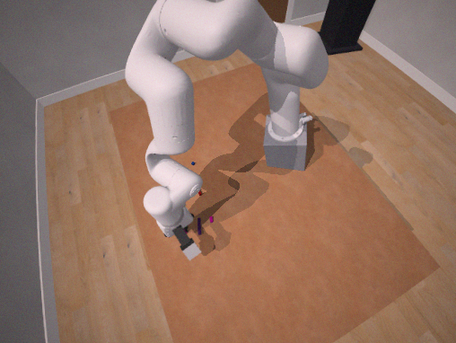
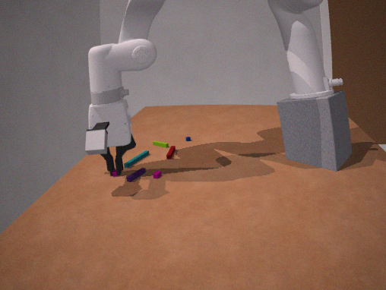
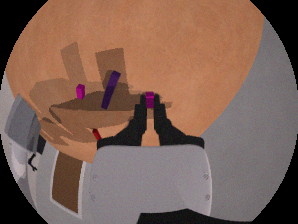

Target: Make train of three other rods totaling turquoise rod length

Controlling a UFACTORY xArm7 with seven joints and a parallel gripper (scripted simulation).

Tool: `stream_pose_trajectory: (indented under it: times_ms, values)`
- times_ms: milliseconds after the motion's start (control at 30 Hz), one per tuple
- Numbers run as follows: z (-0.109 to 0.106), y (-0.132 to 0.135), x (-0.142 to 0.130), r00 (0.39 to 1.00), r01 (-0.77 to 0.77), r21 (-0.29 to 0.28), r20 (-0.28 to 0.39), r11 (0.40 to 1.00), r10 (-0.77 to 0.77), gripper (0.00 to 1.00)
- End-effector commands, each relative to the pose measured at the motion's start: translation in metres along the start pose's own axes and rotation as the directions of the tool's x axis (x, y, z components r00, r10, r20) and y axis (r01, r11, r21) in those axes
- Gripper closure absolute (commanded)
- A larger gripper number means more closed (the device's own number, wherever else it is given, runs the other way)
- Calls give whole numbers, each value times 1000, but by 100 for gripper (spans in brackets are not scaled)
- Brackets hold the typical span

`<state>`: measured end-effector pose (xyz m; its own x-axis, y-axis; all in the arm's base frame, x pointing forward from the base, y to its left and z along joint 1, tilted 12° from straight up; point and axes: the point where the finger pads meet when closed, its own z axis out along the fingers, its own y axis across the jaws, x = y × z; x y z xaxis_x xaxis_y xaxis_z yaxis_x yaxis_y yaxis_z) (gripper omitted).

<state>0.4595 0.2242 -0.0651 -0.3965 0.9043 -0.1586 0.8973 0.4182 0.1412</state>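
Note:
My gripper (image 2: 115,170) (image 3: 149,102) reaches down to the table at the left and is shut on a short magenta rod (image 2: 114,174) (image 3: 149,96), which sits at table level between the fingertips. A purple rod (image 2: 136,174) (image 3: 111,90) (image 1: 199,225) lies just right of it. A second magenta rod (image 2: 157,174) (image 3: 80,91) (image 1: 211,219) lies further right. The turquoise rod (image 2: 136,159) lies behind the gripper. A lime rod (image 2: 160,144), a red rod (image 2: 171,152) (image 1: 200,192) and a blue rod (image 2: 188,139) (image 1: 193,163) lie further back. In the top view the wrist hides the fingertips.
The arm's grey base block (image 2: 313,129) (image 1: 285,153) stands at the right of the brown table. The table's left edge runs close to the gripper.

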Motion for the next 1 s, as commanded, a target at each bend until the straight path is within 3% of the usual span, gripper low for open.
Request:
stream_pose_trajectory:
  times_ms: [0, 667, 800, 967]
  values:
    - [-1, 2, 0, 1000, 0, -4, -1, 1000, 0, 96]
    - [-3, 2, 0, 1000, 0, -4, -1, 1000, 0, 96]
    - [-16, 2, 0, 1000, 0, -4, -1, 1000, 0, 96]
    - [-51, 2, 0, 1000, 0, -4, -1, 1000, 0, 96]
